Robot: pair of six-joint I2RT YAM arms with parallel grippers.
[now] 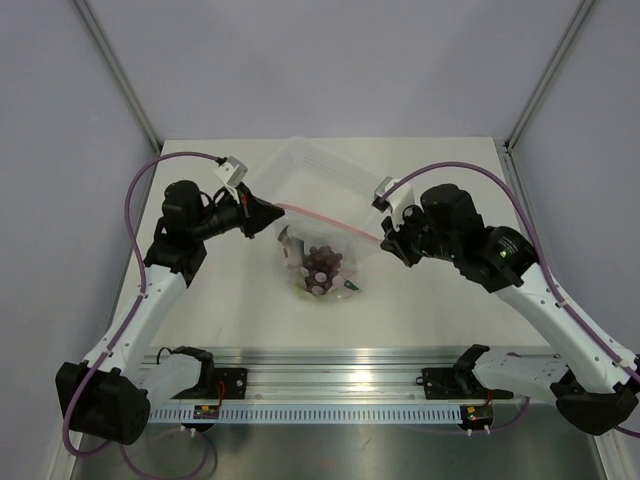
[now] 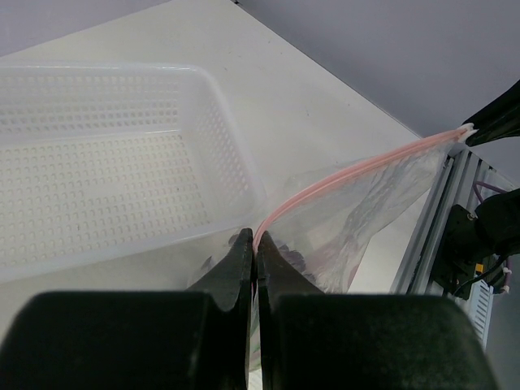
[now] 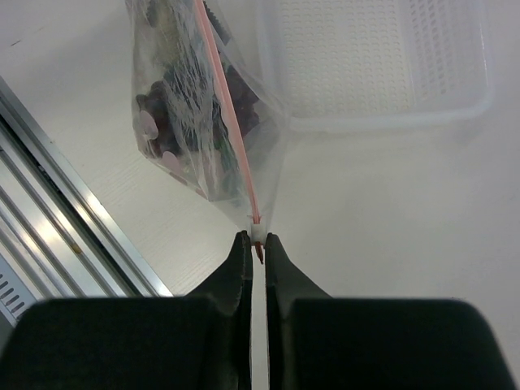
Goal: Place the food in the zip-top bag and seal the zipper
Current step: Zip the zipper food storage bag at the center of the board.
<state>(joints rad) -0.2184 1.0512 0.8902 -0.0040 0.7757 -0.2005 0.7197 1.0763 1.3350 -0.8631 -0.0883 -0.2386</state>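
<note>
White table (image 1: 440, 300); food (image 1: 320, 266) inside zip-top bag (image 1: 352, 248)

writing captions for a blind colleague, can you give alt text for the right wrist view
The right claw is shut on the whitish end tab of the pink zipper, with the clear zip-top bag stretching away from it, dark food inside. A white perforated tray sits beyond on the table.
</note>
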